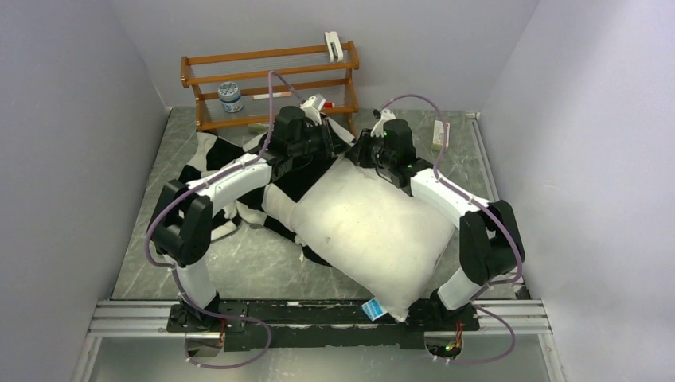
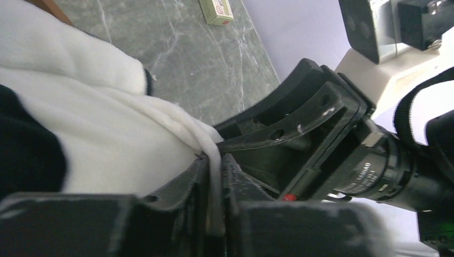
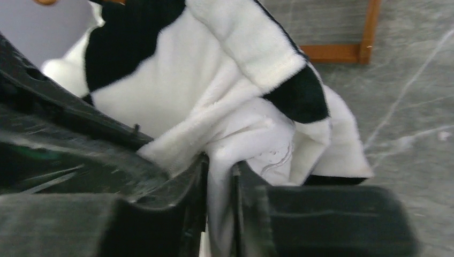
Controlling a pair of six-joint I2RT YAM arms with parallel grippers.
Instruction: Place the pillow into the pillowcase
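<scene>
We hold the pillowcase (image 3: pixel 176 91) rim in the left gripper (image 2: pixel 214 182) and right gripper (image 3: pixel 219 187), jaws narrow, pinching plush. The pillow (image 1: pixel 374 231) lies mostly outside (only its far end meets the opening), so nearly all the stuffing remains.

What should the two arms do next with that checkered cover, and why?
Probably pull the rim of the pillowcase toward the near edge, over the pillow. Both the left gripper and right gripper pinch plush fabric at the pillow's far end, while most of the pillow lies uncovered.
</scene>
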